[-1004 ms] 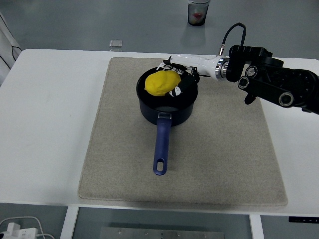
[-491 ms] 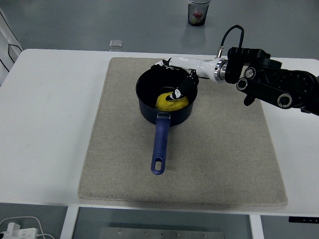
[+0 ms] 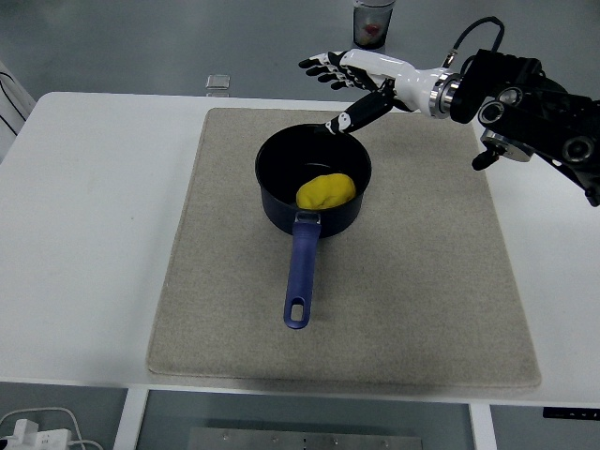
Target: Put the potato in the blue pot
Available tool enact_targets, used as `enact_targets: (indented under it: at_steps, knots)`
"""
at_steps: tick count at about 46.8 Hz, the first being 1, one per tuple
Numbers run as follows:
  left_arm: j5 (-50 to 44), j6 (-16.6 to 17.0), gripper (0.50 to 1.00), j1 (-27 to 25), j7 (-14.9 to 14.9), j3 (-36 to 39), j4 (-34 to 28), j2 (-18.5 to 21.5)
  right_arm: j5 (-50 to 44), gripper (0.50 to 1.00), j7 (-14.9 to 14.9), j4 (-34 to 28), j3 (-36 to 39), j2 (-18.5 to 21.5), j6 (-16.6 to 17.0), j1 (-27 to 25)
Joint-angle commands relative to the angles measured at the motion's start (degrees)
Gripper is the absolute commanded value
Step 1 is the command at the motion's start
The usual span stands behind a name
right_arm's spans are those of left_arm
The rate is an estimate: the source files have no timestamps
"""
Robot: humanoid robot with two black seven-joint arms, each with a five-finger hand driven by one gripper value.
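The yellow potato lies inside the dark blue pot, toward its near right wall. The pot stands on the beige mat with its blue handle pointing toward the near edge. My right hand is open and empty, fingers spread, raised above and behind the pot's far rim. The left arm is out of view.
A clear cup with something red in it stands beyond the table's far edge. A small clear container sits beyond the table's far edge, behind the mat's back left corner. The white table surrounds the mat.
My right hand let the potato go into the pot, then lifted up and back away from it with fingers spread. The potato settled at the pot's near right side.
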Motion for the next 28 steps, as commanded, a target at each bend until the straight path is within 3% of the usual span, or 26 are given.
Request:
enact_targets:
  at_steps: [1, 13, 24, 28]
  knots:
    - [0.0, 0.0, 0.996, 0.0, 0.0, 0.0, 0.0, 0.0, 7.1, 0.930, -0.1, -0.1, 1.2, -1.1, 0.0, -1.0]
    - [0.0, 0.0, 0.996, 0.0, 0.0, 0.0, 0.0, 0.0, 18.8, 0.930, -0.4, -2.4, 4.9, -3.2, -0.6, -5.2]
    - [0.0, 0.0, 0.996, -0.1, 0.0, 0.0, 0.0, 0.0, 27.0, 0.930, -6.3, -6.9, 14.2, -2.9, 0.0, -11.9]
    - [0.0, 0.0, 0.996, -0.1, 0.0, 0.0, 0.0, 0.0, 27.2, 0.930, -7.1, -9.9, 17.1, -2.0, -0.1, -13.8]
